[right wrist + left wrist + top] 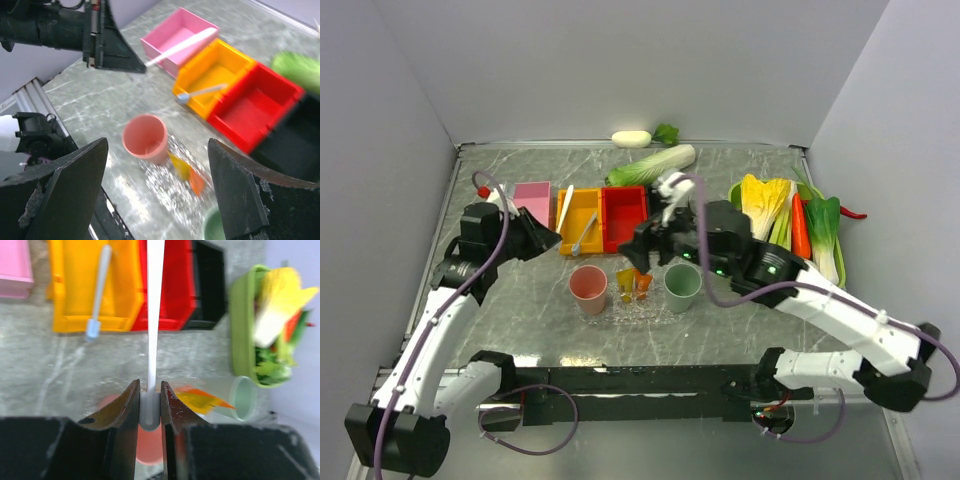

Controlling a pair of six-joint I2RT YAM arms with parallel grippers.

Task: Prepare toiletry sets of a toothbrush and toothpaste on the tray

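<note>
Left gripper: fingers closed tight on the head end of one toothbrush, no gap visible on either side of the head. The shaft projects straight out from the fingers toward the far side and is carried in the air over the row of bins. The top view places it above the left part of the yellow bin; its height above the bin cannot be judged. Second toothbrush: lying loose in the yellow bin, on a slant, head end over the bin's near wall. Right gripper: fingers spread wide and holding nothing, hanging above the tray near the red bin. Tray: flat on the table's near-centre area, between the pink cup on its left and the green cup on its right. Whether the cups touch its rim cannot be told. Toothpaste: yellow tube and orange tube stand side by side on the far part of the tray — close together, between the two cups. No toothbrush lies on the tray. Pink bin: leftmost of the row, just beside the yellow one.
</note>
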